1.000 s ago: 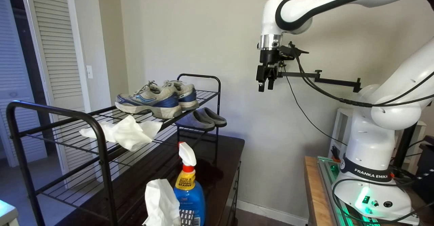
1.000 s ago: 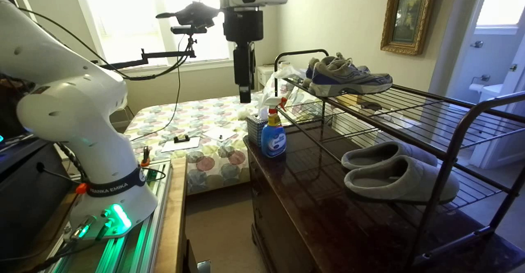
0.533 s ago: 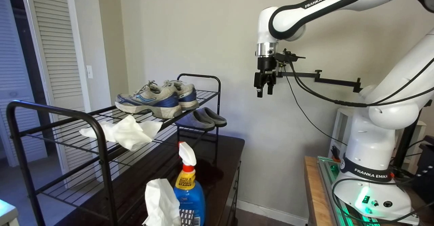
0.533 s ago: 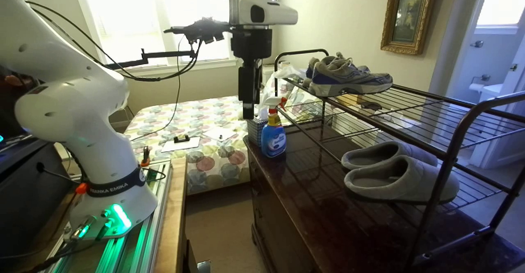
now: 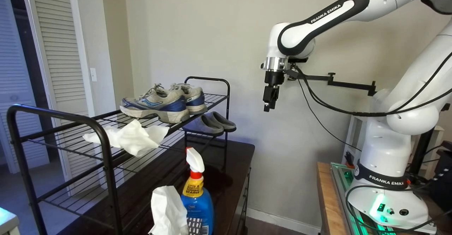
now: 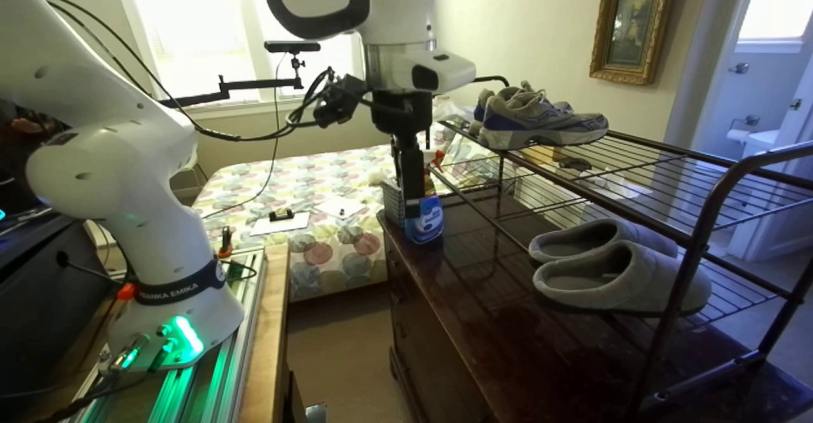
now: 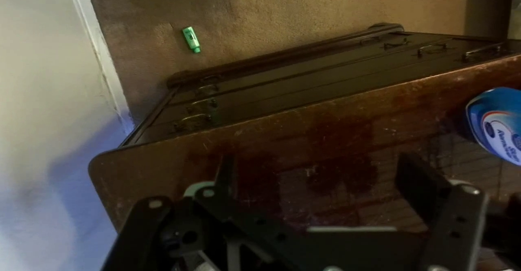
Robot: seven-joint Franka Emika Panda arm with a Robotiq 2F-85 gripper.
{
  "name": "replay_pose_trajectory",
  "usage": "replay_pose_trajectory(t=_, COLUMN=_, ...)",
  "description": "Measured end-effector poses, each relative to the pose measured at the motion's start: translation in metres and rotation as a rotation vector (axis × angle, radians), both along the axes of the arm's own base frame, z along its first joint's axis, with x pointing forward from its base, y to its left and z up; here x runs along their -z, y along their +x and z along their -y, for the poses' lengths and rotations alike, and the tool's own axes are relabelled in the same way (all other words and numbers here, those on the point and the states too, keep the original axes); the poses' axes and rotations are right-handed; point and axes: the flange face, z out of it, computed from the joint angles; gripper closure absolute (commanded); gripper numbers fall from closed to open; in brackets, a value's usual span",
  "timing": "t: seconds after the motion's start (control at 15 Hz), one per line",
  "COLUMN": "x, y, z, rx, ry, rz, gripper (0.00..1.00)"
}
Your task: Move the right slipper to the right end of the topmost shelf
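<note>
Both exterior views share the topmost shelf (image 6: 603, 200) from opposite ends; the wrist view looks down.

Arm (image 5: 411, 124) mostly wht, smooth, rounded housings. Link (image 5: 328, 19) edged thick blk, "FRANKA EMIKA" in wht caps; same wording on blk band (image 5: 381, 176) round wht base (image 5: 402, 201), w/ grn light strip (image 6: 188, 335) & dk rnd fittings (image 5: 403, 212). Collar (image 5: 275, 64) silver metal. Gripper (image 7: 318, 168) blk, angular, pale rnd screw heads (image 7: 208, 193). Blk cables (image 5: 370, 114) outside housings.
</note>
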Motion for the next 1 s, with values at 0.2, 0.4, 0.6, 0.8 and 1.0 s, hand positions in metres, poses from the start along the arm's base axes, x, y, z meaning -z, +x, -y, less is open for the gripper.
replay_pose_trajectory(t=0.2, x=0.028, y=0.007, z=0.01, rx=0.012, ry=0.055, rz=-0.01, gripper=0.0)
replay_pose_trajectory(t=0.4, x=0.041, y=0.012, z=0.01, rx=0.019, ry=0.069, rz=-0.038, gripper=0.0)
replay_pose_trajectory(t=0.6, x=0.039, y=0.011, z=0.01, rx=0.02, ry=0.068, rz=-0.032, gripper=0.0)
replay_pose_trajectory(t=0.8, x=0.041, y=0.015, z=0.009, rx=0.051, ry=0.088, rz=0.01, gripper=0.0)
replay_pose_trajectory(t=1.0, x=0.05, y=0.027, z=0.006, rx=0.124, ry=0.135, rz=0.085, gripper=0.0)
